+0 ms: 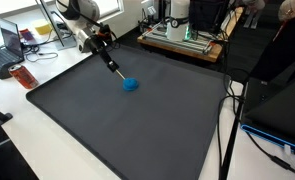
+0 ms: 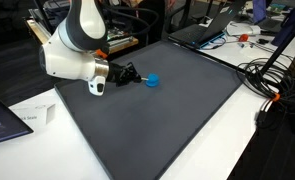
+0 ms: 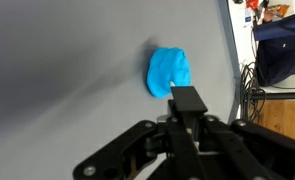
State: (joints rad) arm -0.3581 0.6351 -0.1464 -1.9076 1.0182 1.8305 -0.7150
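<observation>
A small blue lump (image 1: 131, 84) lies on the dark grey mat (image 1: 137, 130), left of its middle. In both exterior views my gripper (image 1: 100, 45) hangs low over the mat, tilted toward the lump. It is shut on a thin pale stick (image 1: 114, 68) that slants down, its tip touching the lump. In an exterior view the gripper (image 2: 122, 73) sits left of the blue lump (image 2: 153, 81). In the wrist view the stick's flat end (image 3: 187, 100) pokes out past my gripper (image 3: 187, 128), right below the blue lump (image 3: 170, 72).
The mat (image 2: 157, 130) covers most of the table. A rack of equipment (image 1: 182, 35) stands at the back, and a laptop (image 1: 2, 45) and an orange object (image 1: 22, 75) lie beyond the left edge. Cables (image 2: 272, 75) trail along one side, and papers (image 2: 27, 115) lie nearby.
</observation>
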